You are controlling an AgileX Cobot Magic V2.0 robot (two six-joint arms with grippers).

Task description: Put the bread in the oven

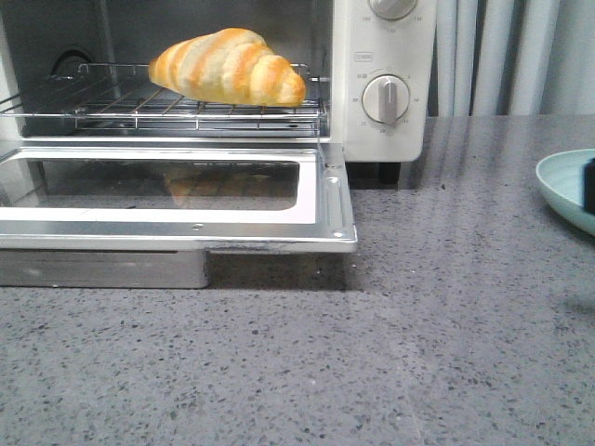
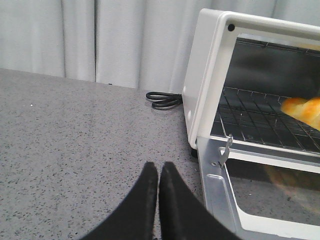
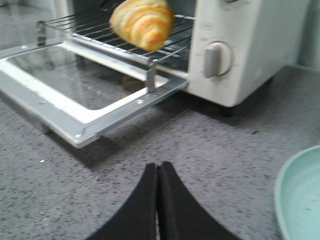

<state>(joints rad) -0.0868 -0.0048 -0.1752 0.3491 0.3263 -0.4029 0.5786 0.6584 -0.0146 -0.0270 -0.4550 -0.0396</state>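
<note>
The bread (image 1: 228,67), a golden-orange striped croissant roll, lies on the wire rack (image 1: 167,107) inside the cream-white oven (image 1: 381,56). The oven door (image 1: 177,200) hangs open and flat. The bread also shows in the right wrist view (image 3: 142,22) and partly in the left wrist view (image 2: 304,111). My left gripper (image 2: 159,167) is shut and empty, low over the counter beside the oven's left side. My right gripper (image 3: 158,167) is shut and empty over the counter, in front of and to the right of the door. A dark bit of it shows in the front view (image 1: 588,186).
A pale green plate (image 1: 567,186) sits at the right edge of the counter, also in the right wrist view (image 3: 300,197). A black power cord (image 2: 164,100) lies behind the oven's left side. Curtains hang behind the grey speckled counter (image 1: 372,353).
</note>
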